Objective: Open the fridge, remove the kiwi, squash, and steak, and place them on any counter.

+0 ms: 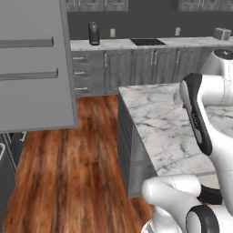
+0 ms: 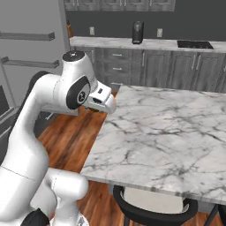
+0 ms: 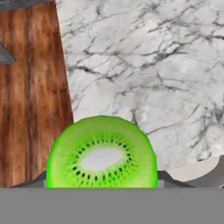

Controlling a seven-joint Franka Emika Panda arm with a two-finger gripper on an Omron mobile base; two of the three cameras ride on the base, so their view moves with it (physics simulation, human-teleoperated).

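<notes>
The kiwi (image 3: 101,154), a halved fruit with a bright green face and pale core, sits between the fingers of my gripper (image 3: 103,183), which is shut on it. Behind it lies the white-grey marble counter (image 3: 153,65), with the kiwi hanging just above its corner by the wooden floor. From the right base camera, my gripper (image 2: 99,105) hovers at the far left corner of the counter (image 2: 167,132). The fridge (image 1: 32,68) stands open at the left, its grey door with shelf rails facing me. The squash and the steak are out of view.
A long back counter (image 1: 118,44) carries a dark cylinder appliance (image 1: 93,32), a cooktop (image 1: 147,42) and a toaster (image 1: 222,33). A dark stool (image 2: 152,207) stands at the island's near side. Wooden floor (image 1: 68,168) runs between the fridge and the island.
</notes>
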